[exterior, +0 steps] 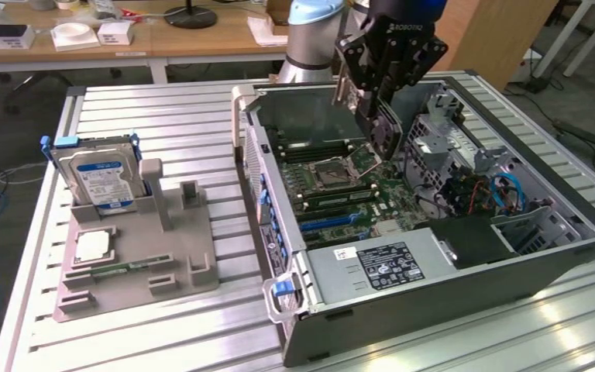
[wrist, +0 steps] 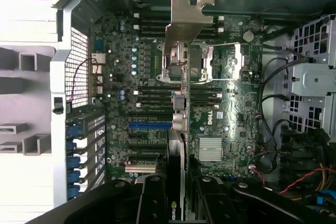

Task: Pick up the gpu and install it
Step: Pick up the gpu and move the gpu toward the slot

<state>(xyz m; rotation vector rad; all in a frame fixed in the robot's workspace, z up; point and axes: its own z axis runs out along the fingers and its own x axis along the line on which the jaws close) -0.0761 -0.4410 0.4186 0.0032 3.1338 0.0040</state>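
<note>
hand [exterior: 378, 128] grips the thin dark green-black gpu card [exterior: 368, 155] above the open grey computer case [exterior: 545, 256]; wrist view gives its silver bracket [wrist: 189, 19] edge-on over the green motherboard [wrist: 147, 87].

Hard drive [exterior: 99, 177] upright in grey holder [exterior: 179, 240]

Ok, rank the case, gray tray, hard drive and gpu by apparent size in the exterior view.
1. case
2. tray
3. hard drive and gpu: unsure, because the gpu is foreshortened and farther away.

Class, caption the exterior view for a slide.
Black robot gripper holds the thin dark gpu card over the open grey computer case.
</note>
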